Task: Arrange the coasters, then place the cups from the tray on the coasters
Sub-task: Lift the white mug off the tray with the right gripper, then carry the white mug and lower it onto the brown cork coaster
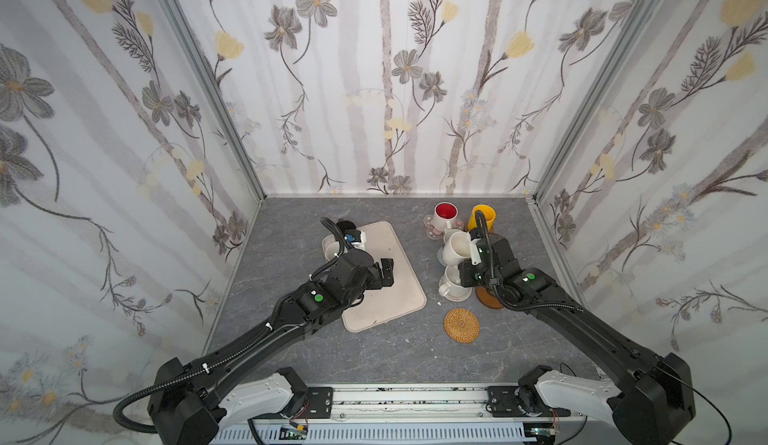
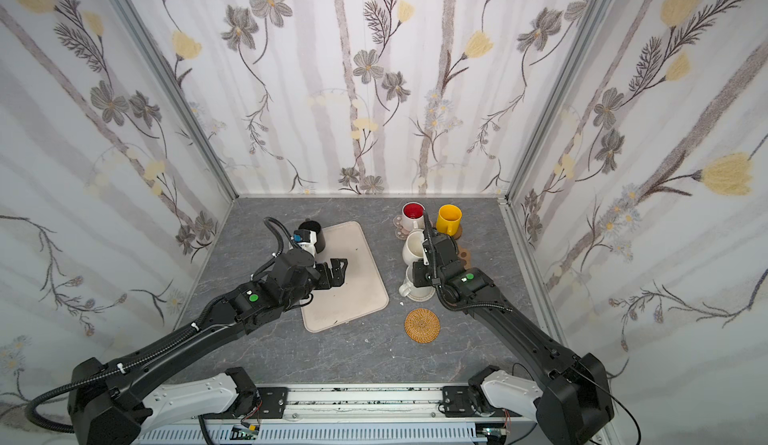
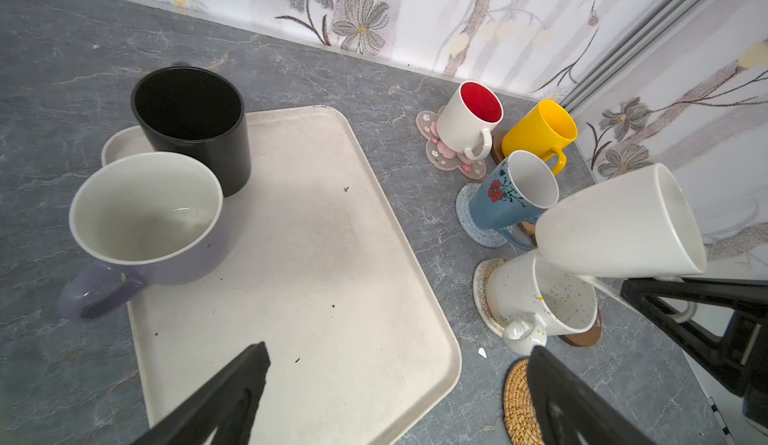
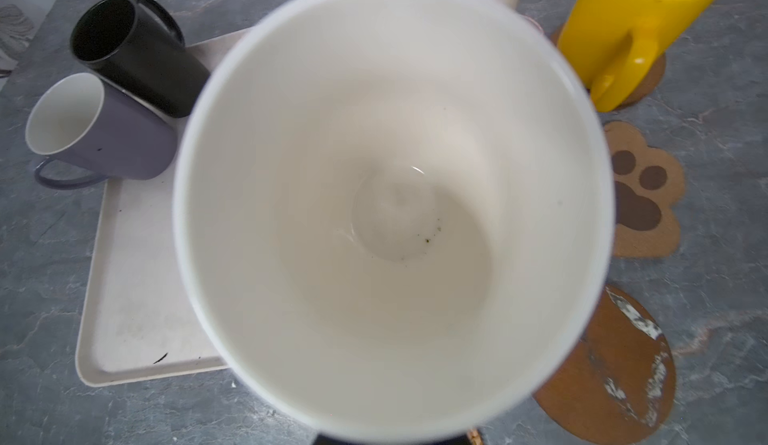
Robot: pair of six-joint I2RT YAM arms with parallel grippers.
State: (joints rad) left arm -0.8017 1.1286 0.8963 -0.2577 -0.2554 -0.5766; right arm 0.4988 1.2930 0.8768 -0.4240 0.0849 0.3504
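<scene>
My right gripper is shut on the handle of the plain cream cup, holding it tilted in the air above the speckled cream cup. That cup's bowl fills the right wrist view. My left gripper hangs open and empty over the beige tray. At the tray's far end stand the black cup and the lavender cup. The paw coaster, a brown disc and the rattan coaster lie bare.
The red-inside cup stands on the pink-flower coaster, the yellow cup on a brown disc, the blue cup on a grey-blue mat. Walls close in behind and at the right.
</scene>
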